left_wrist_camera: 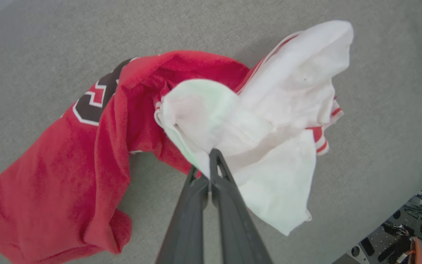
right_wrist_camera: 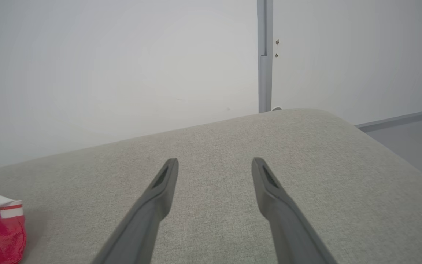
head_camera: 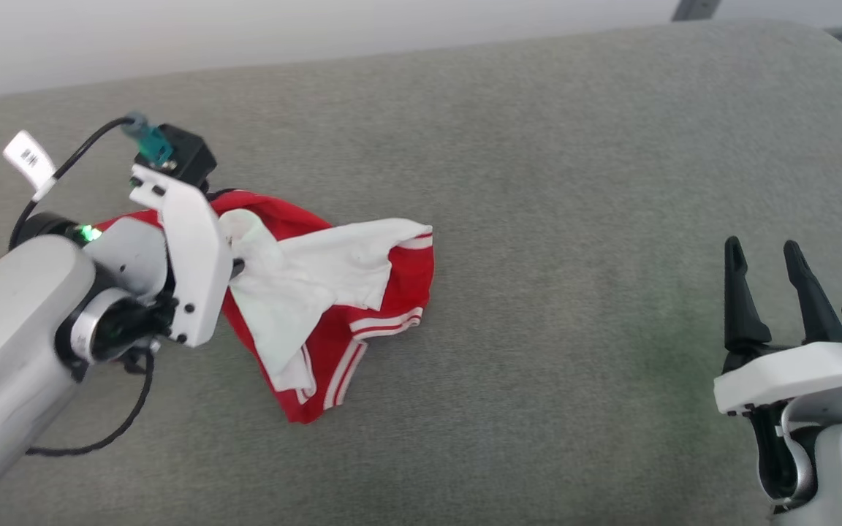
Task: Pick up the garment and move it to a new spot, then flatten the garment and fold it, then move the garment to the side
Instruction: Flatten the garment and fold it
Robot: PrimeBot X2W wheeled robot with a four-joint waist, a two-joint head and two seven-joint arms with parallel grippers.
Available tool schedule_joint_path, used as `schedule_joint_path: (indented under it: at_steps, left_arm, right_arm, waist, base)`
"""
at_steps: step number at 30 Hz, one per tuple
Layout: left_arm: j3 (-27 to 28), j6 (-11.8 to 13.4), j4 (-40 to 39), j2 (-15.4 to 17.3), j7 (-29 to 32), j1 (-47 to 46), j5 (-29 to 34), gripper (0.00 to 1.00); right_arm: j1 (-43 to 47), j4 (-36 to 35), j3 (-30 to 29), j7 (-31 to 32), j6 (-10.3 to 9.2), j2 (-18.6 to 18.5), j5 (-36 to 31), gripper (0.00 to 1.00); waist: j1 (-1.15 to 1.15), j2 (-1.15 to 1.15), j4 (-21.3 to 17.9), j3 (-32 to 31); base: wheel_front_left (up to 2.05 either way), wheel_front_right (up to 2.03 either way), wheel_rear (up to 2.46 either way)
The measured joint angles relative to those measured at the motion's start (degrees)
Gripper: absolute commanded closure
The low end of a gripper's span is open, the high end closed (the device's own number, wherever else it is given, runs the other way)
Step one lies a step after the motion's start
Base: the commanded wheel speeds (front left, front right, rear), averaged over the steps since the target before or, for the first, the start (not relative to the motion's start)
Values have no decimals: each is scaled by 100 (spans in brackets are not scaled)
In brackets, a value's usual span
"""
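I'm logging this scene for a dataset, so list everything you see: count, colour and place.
garment: one, red with white sleeves and striped trim, crumpled on the left part of the cushion.
cushion: one, grey fabric, under the garment.
wall: one, white, behind the cushion.
post: one, grey, upright against the wall.
barcode tag: one, white, on the left arm's cable.
wrist camera: one, black, on top of the left wrist.
left gripper: one, dark fingers, shut on a white fold of the garment.
right gripper: one, dark fingers, open, at the lower right, apart from the garment.
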Motion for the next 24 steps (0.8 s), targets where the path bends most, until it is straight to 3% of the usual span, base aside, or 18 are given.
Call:
schedule_joint_path:
  at_steps: [10, 11, 13, 14, 17, 18, 19, 20, 21, 22, 24]
  left_arm:
    - [198, 327, -795, 666, -431, 755, -291, 100]
    - [188, 326, -836, 724, -489, 844, -290, 93]
    - [153, 338, -868, 788, -553, 1039, -314, 90]
    - [124, 350, -862, 793, -587, 1143, -336, 84]
    - [37, 324, -733, 778, -691, 1357, -354, 86]
    - [36, 301, -649, 761, -727, 1411, -379, 59]
    - [30, 266, -565, 736, -790, 1443, -382, 52]
    - [41, 222, -454, 700, -834, 1465, -423, 33]
    - [53, 178, -353, 660, -853, 1488, -470, 7]
    - [63, 156, -260, 632, -890, 1510, -505, 0]
    - [104, 114, -122, 601, -948, 1512, -578, 0]
  right_arm:
    - [163, -149, -64, 216, 0, 2, -97, 0]
    - [180, -162, -54, 236, 0, 1, -105, 0]
    - [188, -175, -40, 264, 0, 0, -105, 0]
    - [188, -179, -29, 290, 0, -1, -107, 0]
    - [188, -197, 33, 310, 0, 1, -107, 0]
    - [188, -200, 55, 335, 0, 1, -107, 0]
    - [188, -204, 78, 352, 0, 1, -107, 0]
    - [188, -211, 97, 355, 0, 1, -107, 0]
    - [187, -220, 118, 359, 0, 1, -107, 0]
    - [185, -224, 129, 364, 0, 1, -105, 0]
    - [184, -235, 145, 388, 0, 0, -105, 0]
  waist:
    - [0, 0, 556, -300]
    - [0, 0, 601, -330]
    - [0, 0, 683, -378]
    - [0, 0, 717, -398]
    - [0, 0, 784, -434]
    - [0, 0, 794, -438]
    - [0, 0, 797, -435]
    - [0, 0, 798, -432]
    - [0, 0, 798, -422]
    - [0, 0, 796, -411]
    - [0, 0, 796, -387]
  base:
    - [0, 0, 0]
    - [0, 0, 0]
    - [0, 0, 0]
    - [0, 0, 0]
    - [0, 0, 0]
    - [0, 0, 0]
    - [0, 0, 0]
    - [0, 0, 0]
    - [0, 0, 0]
    - [0, 0, 0]
    - [0, 0, 0]
